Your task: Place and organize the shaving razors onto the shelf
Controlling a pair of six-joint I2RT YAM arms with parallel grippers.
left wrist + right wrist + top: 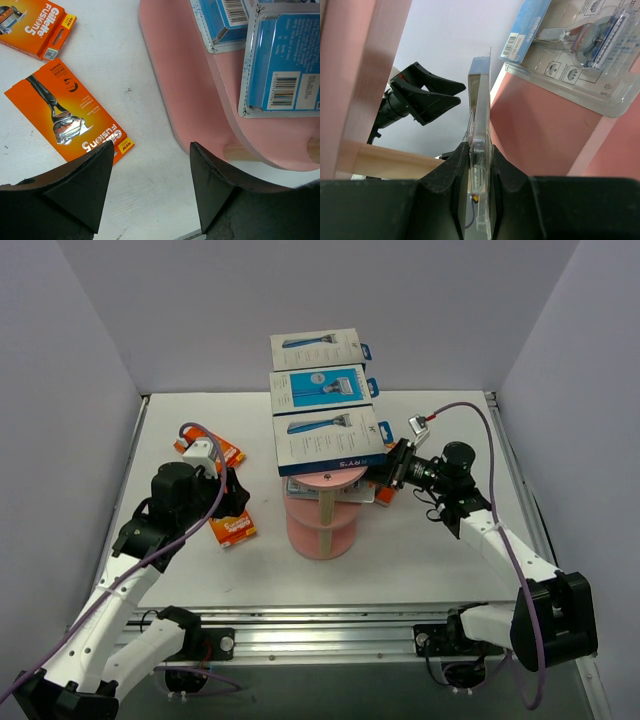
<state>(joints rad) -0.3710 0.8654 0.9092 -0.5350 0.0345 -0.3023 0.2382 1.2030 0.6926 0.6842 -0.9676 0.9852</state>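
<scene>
The right gripper [479, 152] pinches a clear blister pack [480, 100] edge-on, its long axis running from the fingers toward the shelf [305, 530] at the middle of the worktop [420, 550]. The right wrist view shows a second pack [575, 45] lying flat on a tier. The left gripper [150, 155] is spread near an orange card [70, 117] toward the left edge. Only the overhead view shows three boxes [325, 390] on the top tier.

Shelf [322, 530]: pink, tiered, beige post, upright on desk [420, 550].
Three white-and-blue Harry's boxes [330, 440] lay flat in row along shelf's top tier.
Two orange blister cards [70, 112] lay face-up on desk left of shelf.
Two blue-card blister packs [282, 65] lay barcode-up on a shelf tier.
Clear blister pack [480, 165] stood edge-on at shelf's right, pinched between jaws of right gripper [480, 150].
</scene>
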